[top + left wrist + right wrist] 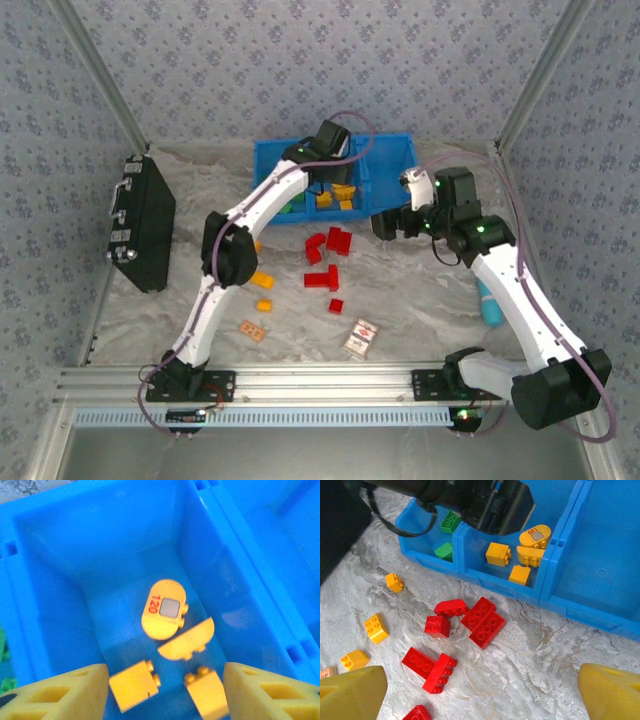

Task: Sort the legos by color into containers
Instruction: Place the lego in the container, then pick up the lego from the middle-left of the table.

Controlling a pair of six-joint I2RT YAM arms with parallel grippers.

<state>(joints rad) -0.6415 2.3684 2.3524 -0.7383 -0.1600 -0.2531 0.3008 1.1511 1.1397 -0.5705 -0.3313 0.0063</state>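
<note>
Left gripper (pixel 165 676) sits low over the middle compartment (pixel 125 535) of the blue bin (pixel 268 152), which stands at the far edge of the table (pixel 420 300), centre. Fingers (pixel 65 690) part-open, nothing between them. Four orange bricks (pixel 163 609) lie on the compartment floor under the tips, apart from both. Reads as a drop-off, so: open fully, lift straight up past the dividers before any sideways swing, since the walls are close on both sides. Next orange targets look like the loose orange bricks (pixel 262 281) left of the table's centre, well apart from this hand. Green bricks (pixel 451 522) sit in the left compartment. Right gripper (pixel 481 674) is wide open, holding nothing, hovering to the right of the red bricks (pixel 481 620) mid-table, just in front of the bin's near wall. Several of them touch, so take one at the cluster's edge.
</note>
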